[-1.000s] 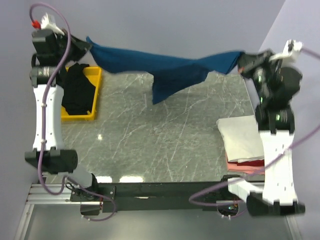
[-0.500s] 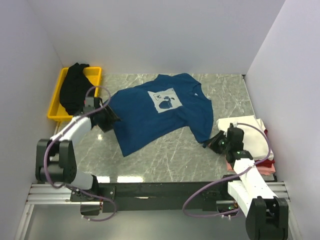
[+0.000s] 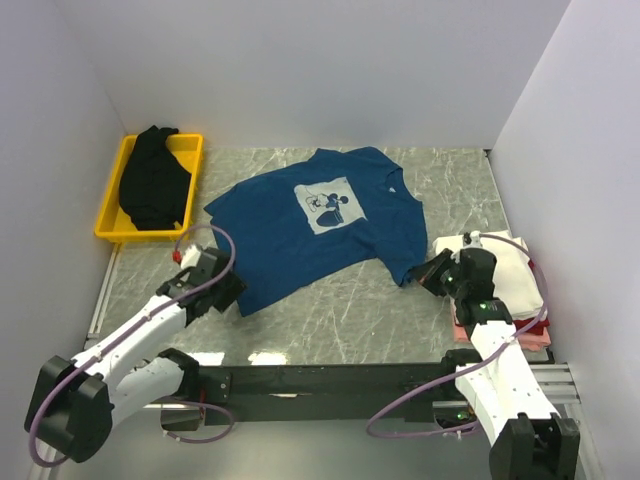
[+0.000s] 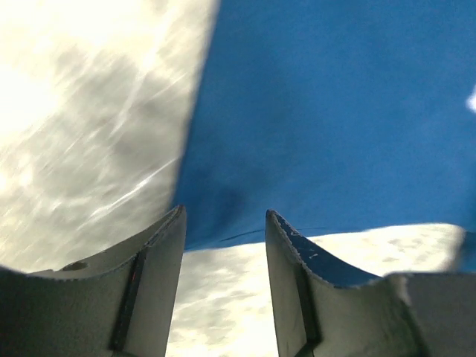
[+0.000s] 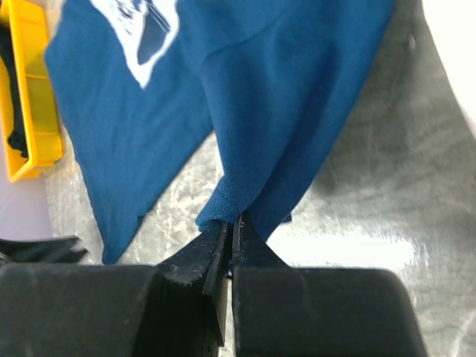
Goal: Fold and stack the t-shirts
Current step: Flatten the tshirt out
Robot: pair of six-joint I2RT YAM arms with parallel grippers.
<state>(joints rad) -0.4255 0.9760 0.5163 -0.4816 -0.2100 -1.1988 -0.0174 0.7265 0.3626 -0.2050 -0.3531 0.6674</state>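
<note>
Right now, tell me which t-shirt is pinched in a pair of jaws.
The dark blue t-shirt, spread flat: the right gripper has its jaws shut on its sleeve. The black t-shirt and the folded stack lie ungripped.

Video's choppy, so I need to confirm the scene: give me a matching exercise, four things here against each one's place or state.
1. dark blue cotton t-shirt with a pale square print
2. black cotton t-shirt
3. left gripper
4. right gripper

A. shut on the blue shirt's edge
B. heaped in the yellow plastic tray
C. spread print-up on the grey marble table
D. open, holding nothing

Pairs: 1-C, 2-B, 3-D, 4-A
</note>
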